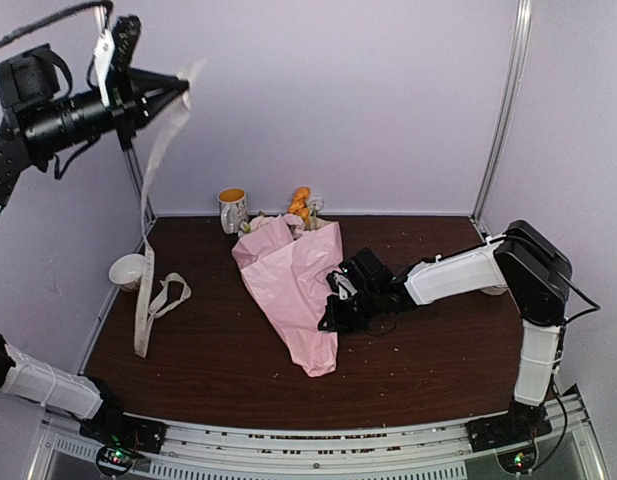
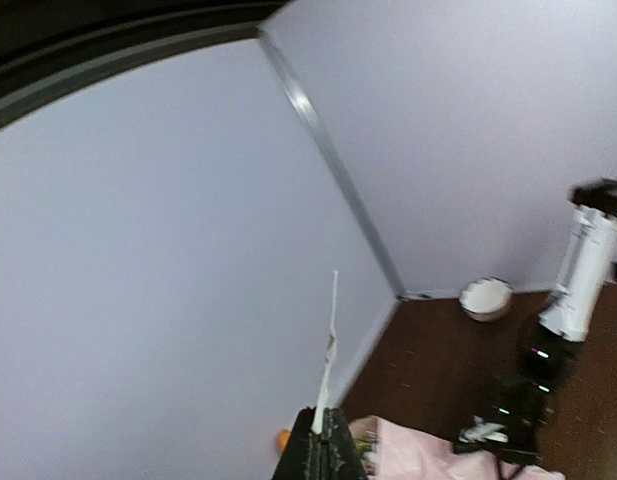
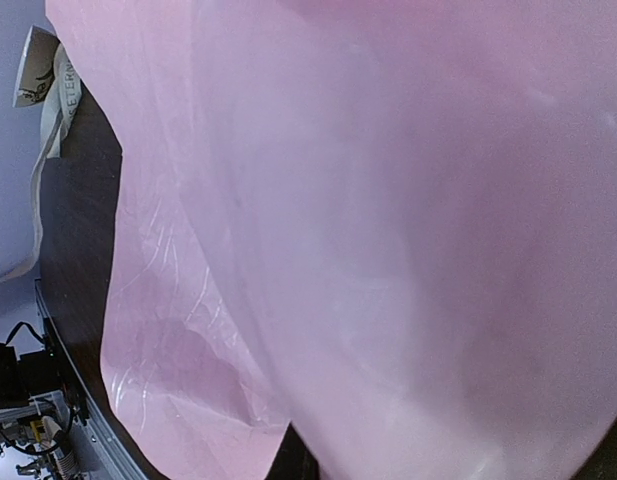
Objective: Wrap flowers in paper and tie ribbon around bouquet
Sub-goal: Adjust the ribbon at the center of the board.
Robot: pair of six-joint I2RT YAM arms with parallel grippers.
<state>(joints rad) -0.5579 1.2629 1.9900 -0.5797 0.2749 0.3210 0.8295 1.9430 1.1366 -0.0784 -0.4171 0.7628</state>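
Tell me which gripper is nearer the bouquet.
Right. The right gripper is against the side of the bouquet, pinching its paper. The left gripper hangs high up at the left, well away from it, holding the ribbon.

paper (image 1: 293, 290): you're looking at pale pink all over, plain, a bit sheer where it creases
flowers (image 1: 301, 203): orange, white and pale pink blooms are the ones you can make out
ribbon (image 1: 148, 250): cream-beige, and your right wrist view catches dark lettering on it
mug (image 1: 231, 215): white with a faint darker pattern, yellow-orange inside
bowl (image 1: 116, 265): plain white
table (image 1: 208, 360): dark reddish-brown, speckled with pale crumbs
walls (image 1: 368, 100): soft lilac-grey
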